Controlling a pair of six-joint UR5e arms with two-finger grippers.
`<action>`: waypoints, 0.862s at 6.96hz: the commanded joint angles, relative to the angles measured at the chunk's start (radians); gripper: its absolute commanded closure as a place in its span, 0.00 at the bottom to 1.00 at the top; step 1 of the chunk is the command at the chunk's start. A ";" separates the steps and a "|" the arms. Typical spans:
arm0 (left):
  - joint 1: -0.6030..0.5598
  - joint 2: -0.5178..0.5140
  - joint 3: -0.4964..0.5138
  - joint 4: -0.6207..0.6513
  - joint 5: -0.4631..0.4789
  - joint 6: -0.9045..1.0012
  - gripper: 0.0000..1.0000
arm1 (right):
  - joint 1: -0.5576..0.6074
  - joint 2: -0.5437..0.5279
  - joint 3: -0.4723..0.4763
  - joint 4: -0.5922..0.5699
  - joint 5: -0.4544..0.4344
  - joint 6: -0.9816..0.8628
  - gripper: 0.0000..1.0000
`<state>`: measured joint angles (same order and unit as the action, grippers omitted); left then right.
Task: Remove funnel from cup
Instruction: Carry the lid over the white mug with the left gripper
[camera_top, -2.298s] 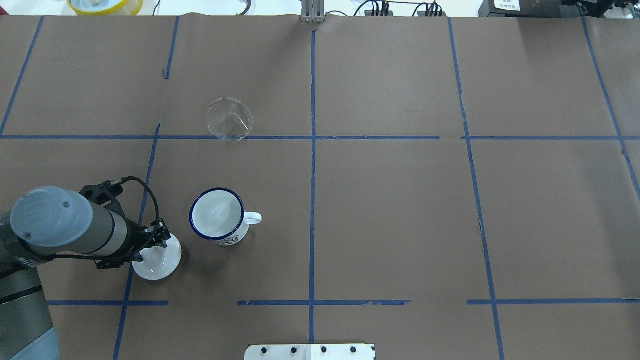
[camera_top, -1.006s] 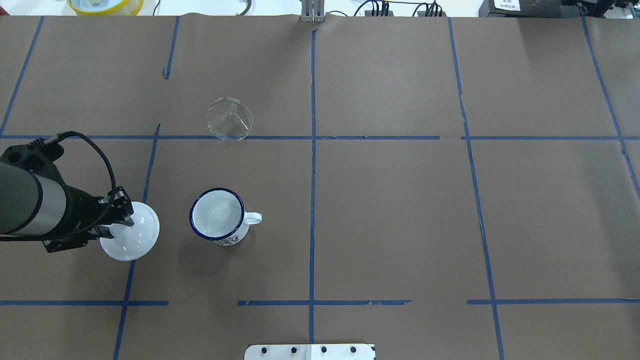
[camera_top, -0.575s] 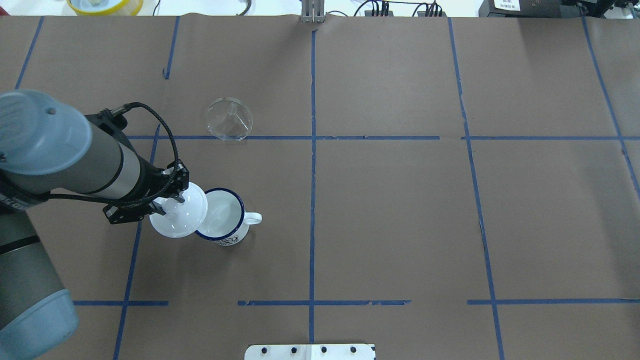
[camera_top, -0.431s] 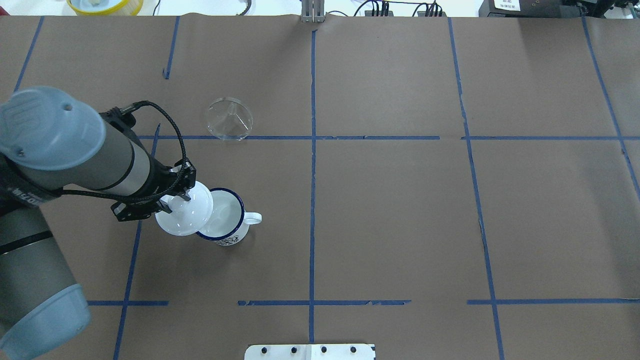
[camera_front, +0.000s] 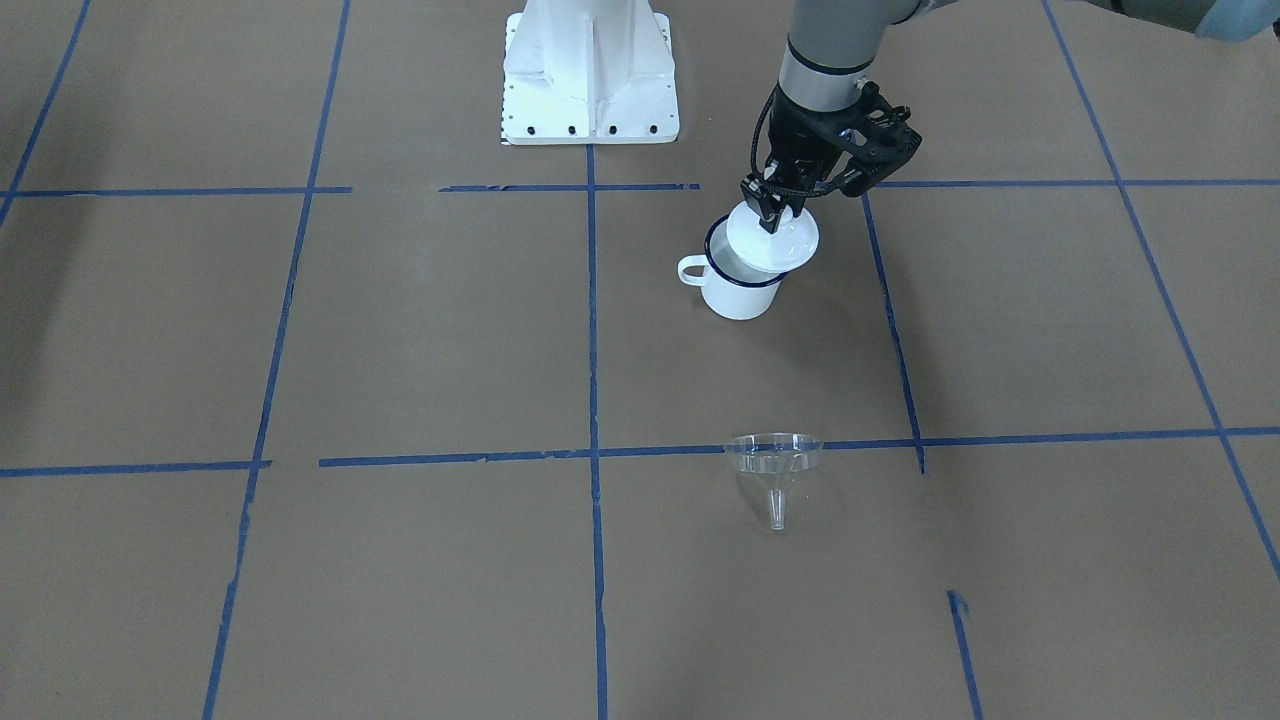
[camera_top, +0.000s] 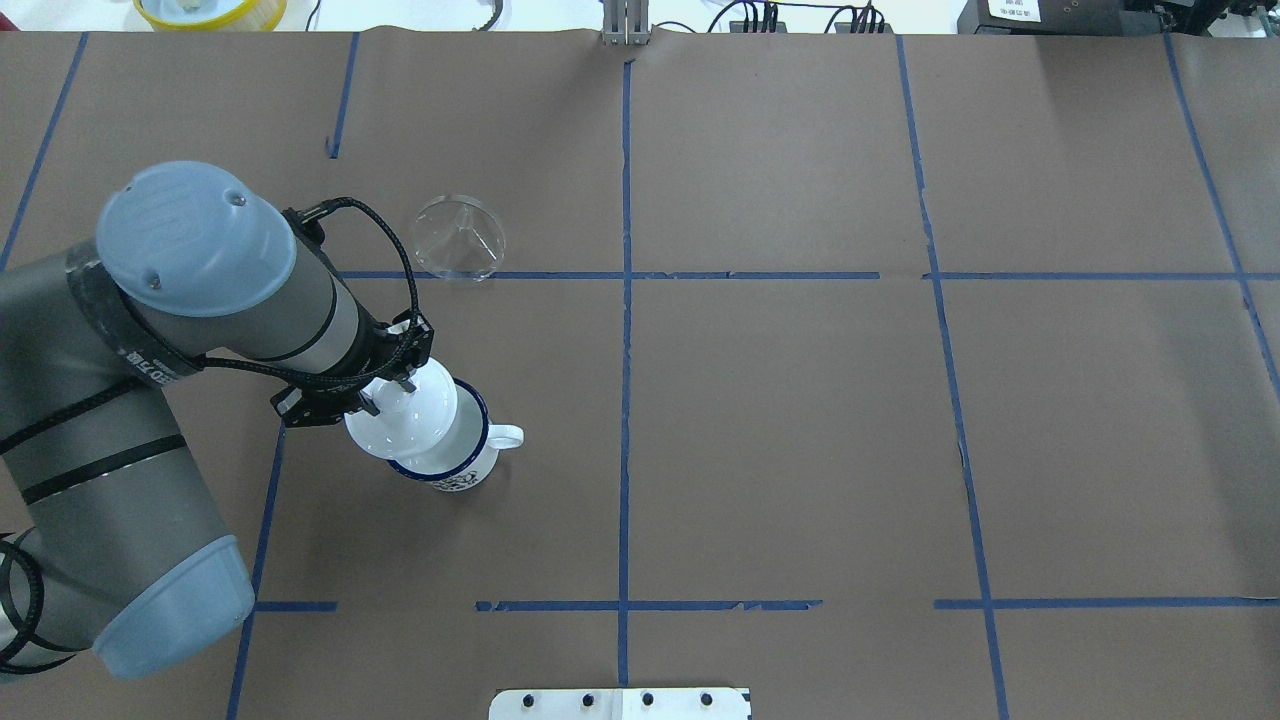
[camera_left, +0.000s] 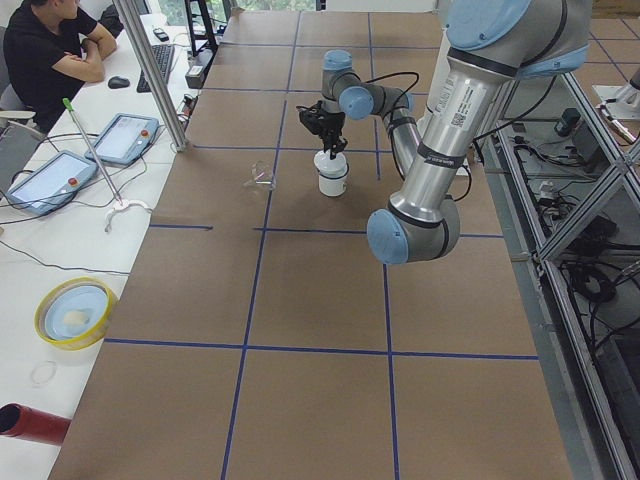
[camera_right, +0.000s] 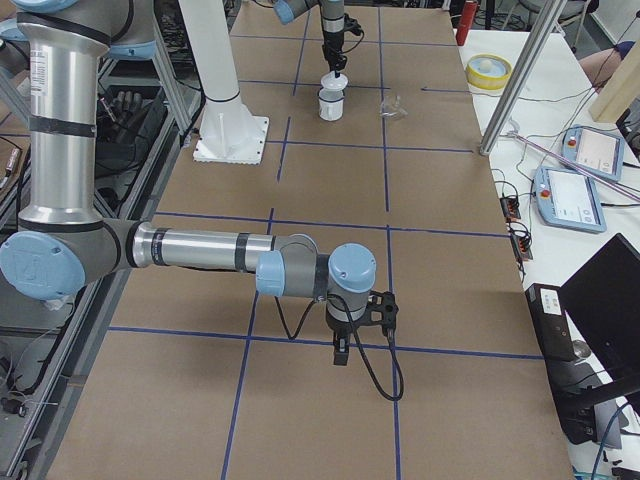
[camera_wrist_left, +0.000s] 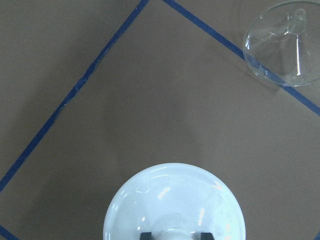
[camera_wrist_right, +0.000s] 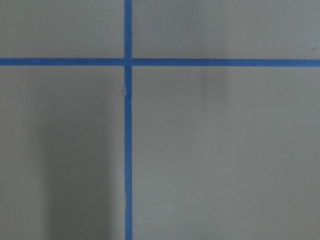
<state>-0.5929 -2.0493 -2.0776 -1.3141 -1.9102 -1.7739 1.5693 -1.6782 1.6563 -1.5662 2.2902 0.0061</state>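
funnel: the funnel (camera_top: 459, 238) is out of the cup and lies on its side on the table (camera_top: 800, 420). Its wide mouth faces the robot and its spout points away from it.
funnel, place: it is well apart from the left claw (camera_top: 386, 393), beyond it on the side away from the robot's base. Its rim lies on a blue tape line (camera_top: 560, 275).
cup: the cup (camera_front: 738, 295) stands upright right under the left claw, and nothing shows inside it. Its loop handle points away from the claw's arm, toward the middle of the table.
left claw: narrow, its 2 jaws pinched on the top centre of a white domed lid (camera_top: 400, 425); the claw points down.
lid: it hangs from the claw over the cup's mouth, offset toward the arm's side, so a strip of the dark blue rim shows on the handle side. Whether it touches the rim I cannot tell.
right claw: the right claw (camera_right: 341, 352) is far from the cup and funnel, high over bare paper near a crossing of 2 tape lines. It is wide.
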 joint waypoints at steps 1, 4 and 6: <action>0.007 -0.003 0.033 -0.042 -0.010 -0.001 1.00 | 0.000 0.000 0.000 0.000 0.000 0.000 0.00; 0.018 -0.002 0.044 -0.042 -0.021 -0.001 1.00 | 0.000 0.000 0.000 0.000 0.000 0.000 0.00; 0.027 -0.003 0.039 -0.040 -0.021 -0.001 1.00 | 0.000 0.000 0.000 0.000 0.000 0.000 0.00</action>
<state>-0.5695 -2.0512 -2.0378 -1.3550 -1.9317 -1.7748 1.5693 -1.6782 1.6566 -1.5662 2.2902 0.0062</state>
